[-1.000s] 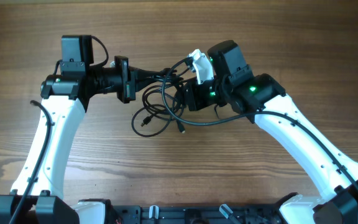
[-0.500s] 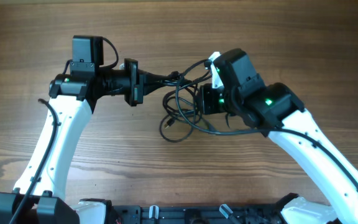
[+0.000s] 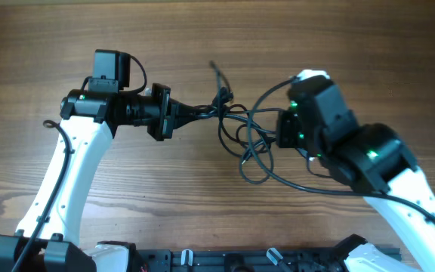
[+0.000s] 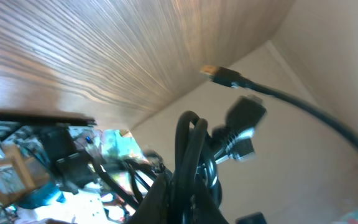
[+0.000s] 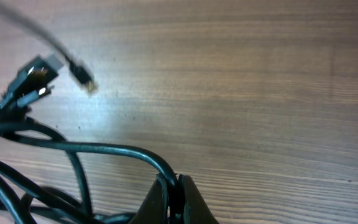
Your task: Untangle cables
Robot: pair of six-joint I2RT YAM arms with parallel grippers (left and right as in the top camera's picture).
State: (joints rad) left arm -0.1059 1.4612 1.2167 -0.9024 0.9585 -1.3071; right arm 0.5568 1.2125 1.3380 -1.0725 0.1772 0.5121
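Inventory, left to right, my own holdings.

1. Left arm (image 3: 63, 177): white links that rise from the near-left corner of the wooden table (image 3: 202, 223) and bend so that the wrist points to the right.

2. Left gripper (image 3: 193, 112): jaws pressed together on several strands of the cables (image 3: 236, 128) at the left end of the bundle. In my left wrist view the left gripper (image 4: 180, 198) sits at the bottom edge, and the black cables (image 4: 191, 146) rise out of it in a tight upright loop. Just beyond the loop is a dark connector (image 4: 246, 117), and a thin strand ends in a small gold-tipped plug (image 4: 219, 73).

3. Cables, mid-table: a tangle of thin black loops strung between my two grippers. One free end (image 3: 214, 69) points toward the far edge, and the lowest loop (image 3: 257, 177) sags toward the near edge (from above I cannot tell whether it touches the wood).

4. Right gripper (image 3: 279, 130): it faces left at the right end of the bundle. In my right wrist view the right gripper (image 5: 173, 193) has its jaws pinching a single strand of the cables (image 5: 98, 149), which arches up and away to the left. A connector cluster (image 5: 35, 70) and a small plug (image 5: 84, 81) show at upper left.

5. Right arm (image 3: 399, 181): white, coming in from the near-right corner.
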